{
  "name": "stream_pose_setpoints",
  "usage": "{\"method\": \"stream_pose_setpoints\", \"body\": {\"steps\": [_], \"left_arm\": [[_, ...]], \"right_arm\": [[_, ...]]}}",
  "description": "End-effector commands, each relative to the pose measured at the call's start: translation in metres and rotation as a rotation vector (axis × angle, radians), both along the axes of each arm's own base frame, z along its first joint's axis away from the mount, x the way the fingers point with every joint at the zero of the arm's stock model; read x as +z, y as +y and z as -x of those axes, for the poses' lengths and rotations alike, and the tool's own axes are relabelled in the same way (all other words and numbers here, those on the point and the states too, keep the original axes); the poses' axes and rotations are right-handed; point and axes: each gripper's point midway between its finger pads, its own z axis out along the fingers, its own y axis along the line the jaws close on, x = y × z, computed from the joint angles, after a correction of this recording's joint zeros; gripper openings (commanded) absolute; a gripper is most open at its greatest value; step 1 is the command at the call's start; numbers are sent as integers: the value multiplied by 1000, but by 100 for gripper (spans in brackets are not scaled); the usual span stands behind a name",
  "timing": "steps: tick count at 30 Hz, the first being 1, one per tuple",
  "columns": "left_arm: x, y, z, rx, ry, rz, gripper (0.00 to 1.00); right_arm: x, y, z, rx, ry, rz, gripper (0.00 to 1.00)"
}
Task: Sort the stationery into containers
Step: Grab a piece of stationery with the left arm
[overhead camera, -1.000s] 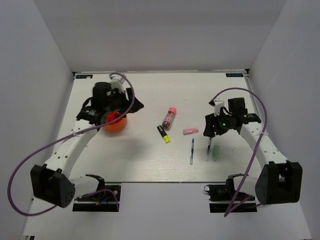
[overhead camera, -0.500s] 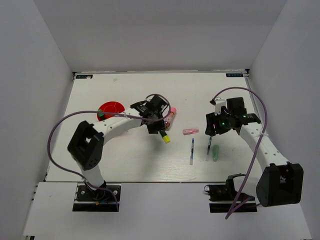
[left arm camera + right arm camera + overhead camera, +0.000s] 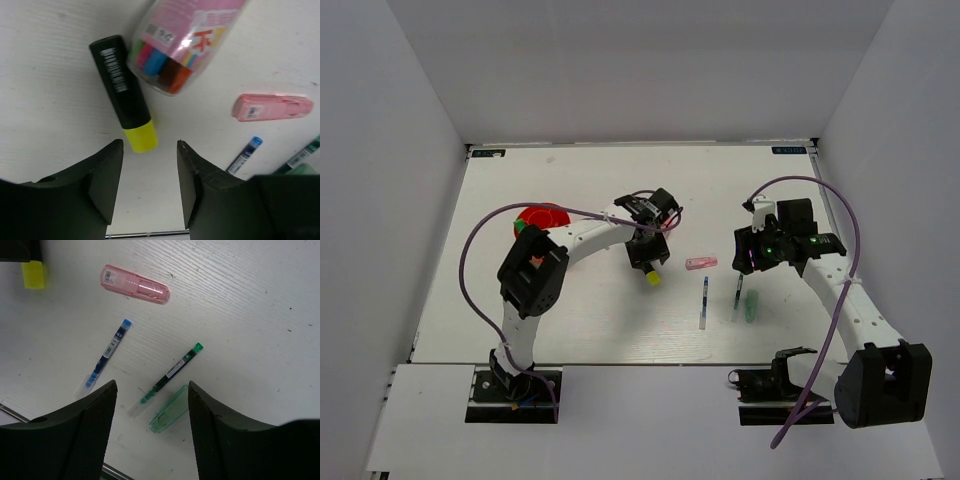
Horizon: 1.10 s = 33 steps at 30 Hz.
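My left gripper (image 3: 648, 262) is open and empty, hovering just above the black highlighter with the yellow cap (image 3: 122, 92), whose cap lies between the fingertips' line. The pink-capped tube of coloured markers (image 3: 185, 45) lies beside the highlighter. The pink eraser (image 3: 701, 263) lies to the right. My right gripper (image 3: 750, 262) is open and empty above the green pen (image 3: 170, 374) and the pale-green cap (image 3: 169, 409); the blue pen (image 3: 106, 357) lies to their left. The red-orange cup (image 3: 542, 218) stands at the left. The scissors are not in view.
White walls enclose the table on the left, back and right. A purple cable loops from each arm. A small green bit shows at the cup's left rim (image 3: 520, 227). The table's front edge shows as a metal strip (image 3: 145, 233).
My left arm has swung right from over the red-orange cup to the yellow-capped highlighter, uncovering the cup. My right gripper has stayed almost still over the green pen.
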Motion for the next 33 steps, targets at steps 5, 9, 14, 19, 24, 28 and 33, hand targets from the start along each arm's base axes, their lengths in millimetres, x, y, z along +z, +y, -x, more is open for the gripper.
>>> {"method": "stream_pose_setpoints", "body": {"steps": [5, 9, 14, 19, 24, 28, 33], "left_arm": [[2, 14, -7, 119, 20, -37, 59], [-9, 14, -14, 134, 25, -42, 59], [-25, 20, -19, 156, 51, -66, 59], [-29, 24, -26, 167, 47, -69, 59], [-34, 32, -31, 181, 59, -93, 59], [-40, 39, -30, 177, 80, -116, 59], [-53, 45, -22, 164, 117, -153, 59]], "right_arm": [[5, -1, -4, -5, -39, -4, 62], [5, -1, -2, -6, -39, -5, 62], [8, -1, -4, -7, -54, -6, 62], [8, -1, -3, -8, -52, -9, 62], [8, 0, -2, -4, -50, -12, 62], [10, 0, -2, -7, -56, -15, 62], [10, 0, -2, -5, -58, -16, 62]]}}
